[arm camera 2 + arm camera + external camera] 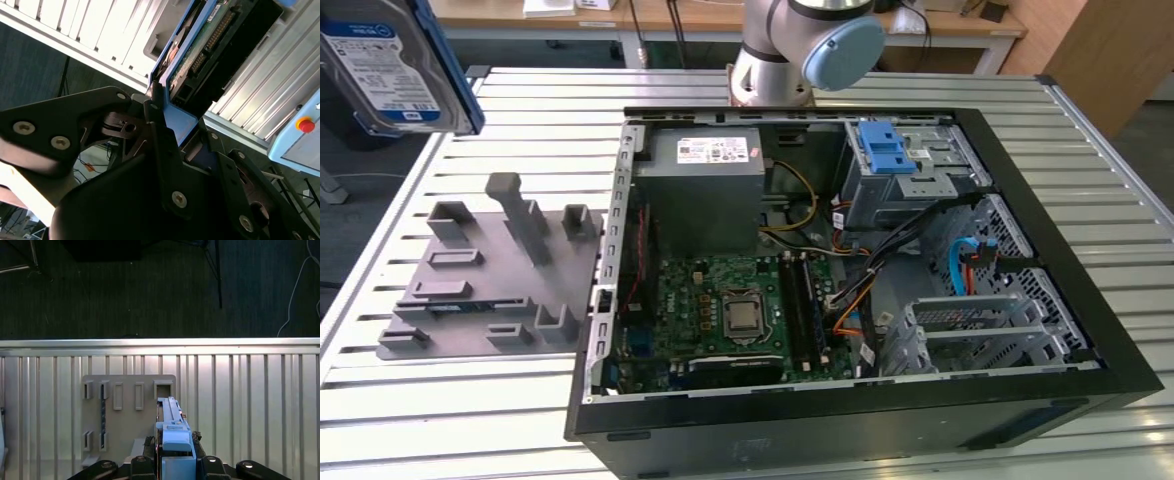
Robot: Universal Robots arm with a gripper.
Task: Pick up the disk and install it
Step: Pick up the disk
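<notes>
The disk (394,70) hangs high at the exterior view's left, its white-and-blue label facing the camera and a blue rail down its edge. In the first wrist view I see the disk (172,427) edge-on above the slatted table, with my gripper (175,462) shut on its blue carrier. The second wrist view shows the disk's (210,35) circuit-board underside, with my gripper (186,137) closed on the blue rail and one black finger (156,125) pressed against it. The disk is off the grey holder plate (494,280), lifted well above it.
An open computer case (1067,330) lies on the slatted table (440,420), with a motherboard, a power supply and a metal drive bay (921,180) topped by a blue latch (886,150). The arm's base (801,50) stands behind the case. The holder plate (127,415) has several upright slots.
</notes>
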